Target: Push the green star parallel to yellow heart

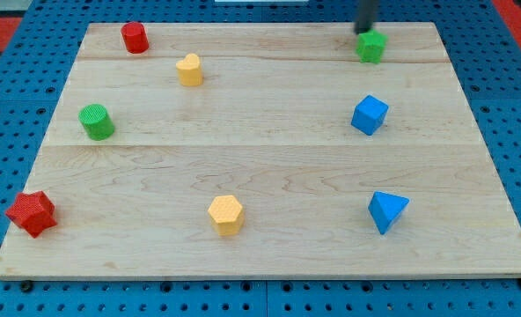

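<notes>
The green star [371,46] sits near the view's top right of the wooden board [269,167]. The yellow heart [189,70] sits at the upper left of the middle, far to the star's left and a little lower in the view. My tip [363,31] comes down from the view's top edge and ends right at the star's upper left side, touching or almost touching it. The rod is blurred.
A red cylinder [135,37] stands at the top left and a green cylinder [96,121] at the left. A red star [32,213] is at the bottom left, a yellow hexagon [226,215] at bottom middle. A blue cube [370,114] and a blue triangle [386,211] lie below the green star.
</notes>
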You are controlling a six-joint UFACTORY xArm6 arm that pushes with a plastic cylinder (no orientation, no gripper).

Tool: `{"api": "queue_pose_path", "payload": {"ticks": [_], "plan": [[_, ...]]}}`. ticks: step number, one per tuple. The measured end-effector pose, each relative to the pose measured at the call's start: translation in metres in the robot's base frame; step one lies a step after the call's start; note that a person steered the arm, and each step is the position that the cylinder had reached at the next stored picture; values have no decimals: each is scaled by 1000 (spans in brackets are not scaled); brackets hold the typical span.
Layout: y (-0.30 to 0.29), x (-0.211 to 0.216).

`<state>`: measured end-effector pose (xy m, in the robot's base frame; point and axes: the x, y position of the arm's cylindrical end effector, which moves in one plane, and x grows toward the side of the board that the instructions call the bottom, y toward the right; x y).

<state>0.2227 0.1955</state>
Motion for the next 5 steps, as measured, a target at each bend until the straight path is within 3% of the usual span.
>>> {"api": "queue_pose_path", "payload": {"ticks": [2,3,5], "plan": [[-6,76],[20,100],[-51,82]]}}
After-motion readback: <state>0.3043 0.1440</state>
